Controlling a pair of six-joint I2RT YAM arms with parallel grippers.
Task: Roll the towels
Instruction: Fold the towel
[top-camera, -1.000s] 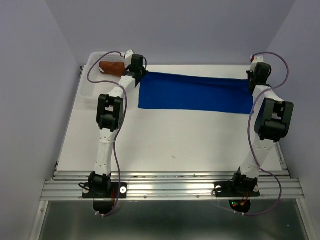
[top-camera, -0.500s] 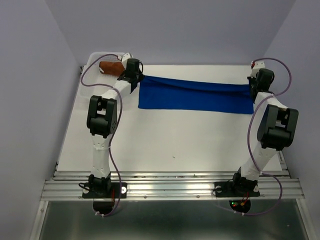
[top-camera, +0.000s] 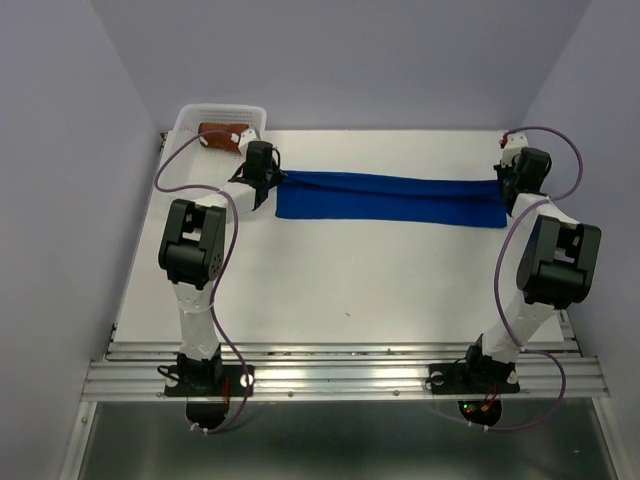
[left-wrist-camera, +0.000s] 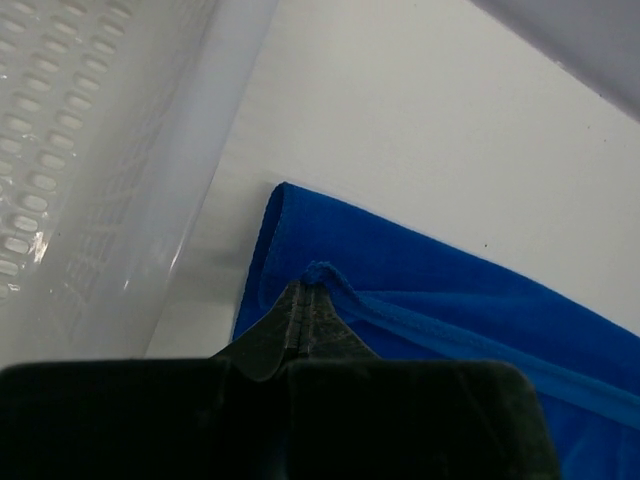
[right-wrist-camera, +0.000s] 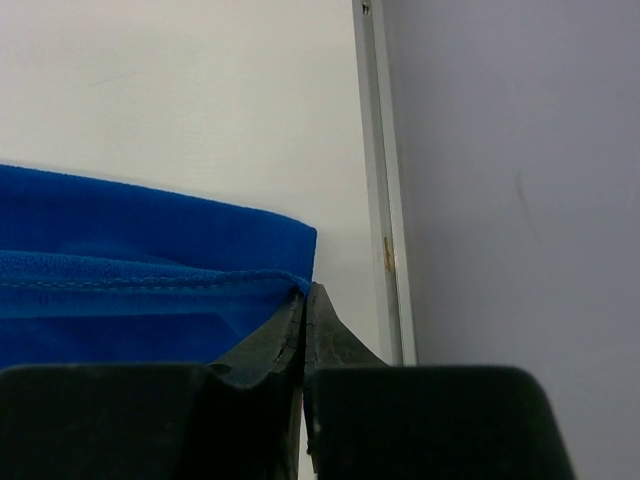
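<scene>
The blue towel lies stretched left to right across the far part of the table, its far long edge lifted and folded toward me. My left gripper is shut on its far left corner. My right gripper is shut on its far right corner. The rust-brown towel sits rolled in the white basket at the far left.
The basket's perforated wall is just left of my left gripper. The table's metal side rail and the grey wall are close on the right of my right gripper. The aluminium rail runs along the near edge.
Both grippers have moved toward me with the towel's far edge, folding it over so the blue strip looks narrower. The left arm still overlaps the basket's right side, with the brown roll still in view.
</scene>
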